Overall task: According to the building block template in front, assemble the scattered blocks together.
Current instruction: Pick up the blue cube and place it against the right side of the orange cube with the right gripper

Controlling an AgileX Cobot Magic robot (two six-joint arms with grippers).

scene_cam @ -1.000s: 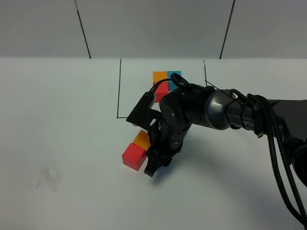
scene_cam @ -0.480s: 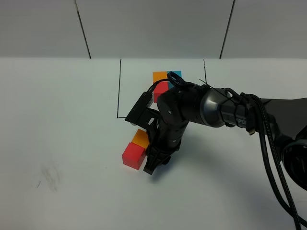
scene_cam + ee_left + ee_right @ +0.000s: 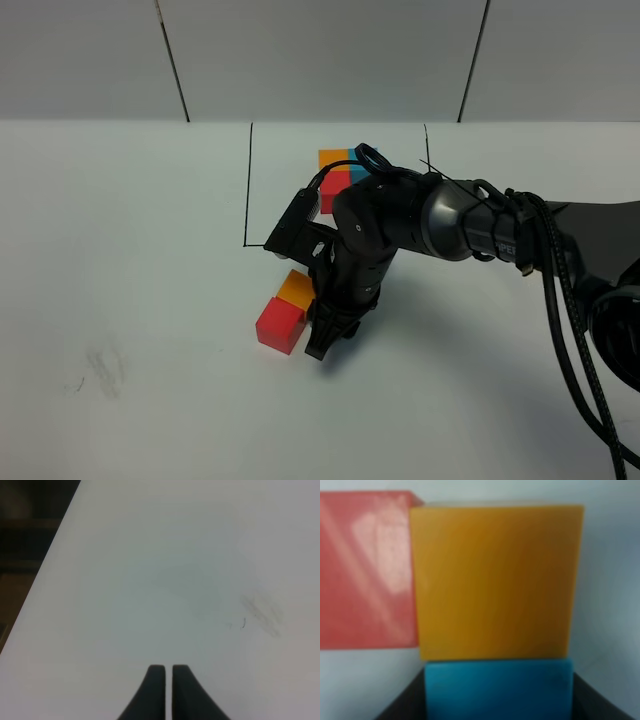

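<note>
**Right gripper holding the blue cube against the orange one**

While the right gripper (image 3: 322, 345) points down at the table (image 3: 140, 250) in the centre of the exterior high view, its dark jaws stand on either side of the blue cube (image 3: 498, 687), clasping it — the right wrist view shows the jaw walls flush with that cube's two sides. The blue cube's far face meets the orange cube (image 3: 495, 580) with no visible gap, and the red cube (image 3: 365, 570) sits against the orange cube's side, offset toward the upper left of the wrist frame. In the exterior high view the orange cube (image 3: 295, 289) and red cube (image 3: 278, 325) lie just left of the gripper, below centre; the blue one is hidden behind the arm there.

The right arm (image 3: 450, 235) enters from the right edge, runs leftward across the middle, and bends steeply downward at the wrist, so the fingers are near vertical.

The left gripper (image 3: 167, 692) appears only in its own wrist view — two dark fingertips nearly together, a thin slit between them, nothing held, above bare white table with a faint smudge (image 3: 262, 612).

Count: three scattered cubes, one each of red, orange and blue. The building block template (image 3: 340, 170) lies in the upper centre, partly covered by the arm, inside a thin black drawn frame (image 3: 248, 180); its orange, blue and red cubes each show in part.
</note>
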